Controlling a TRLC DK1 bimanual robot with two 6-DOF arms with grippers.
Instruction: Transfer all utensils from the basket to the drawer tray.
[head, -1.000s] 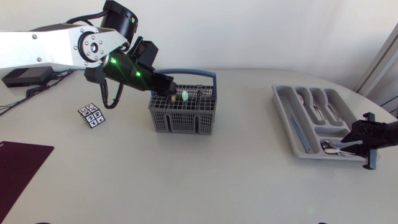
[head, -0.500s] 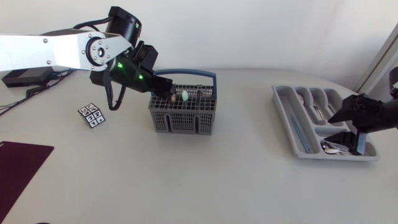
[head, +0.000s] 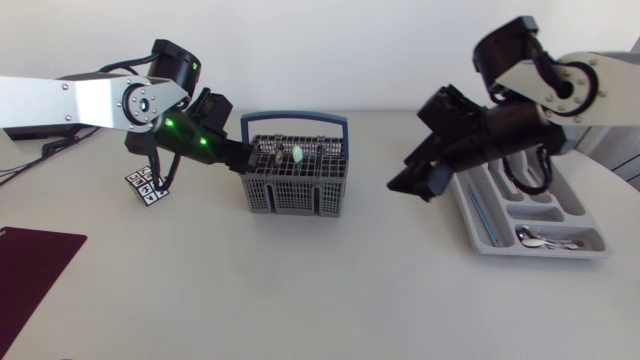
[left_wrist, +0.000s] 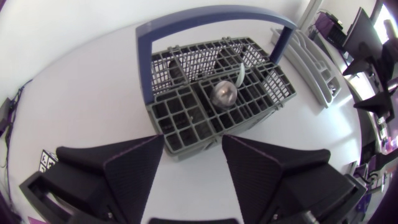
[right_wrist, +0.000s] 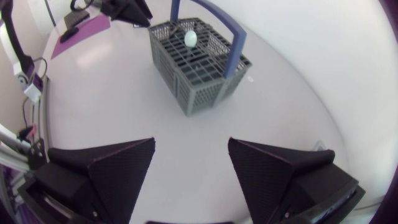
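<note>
Head view, right arm hides part of tray, basket contents unclear, both arms' jaws apart

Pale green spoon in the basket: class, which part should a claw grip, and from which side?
Grip the spoon by its bowl, the only part above the basket grid; the stem is sunk in a compartment. Likely best from above, clear of the blue carry handle.
</note>
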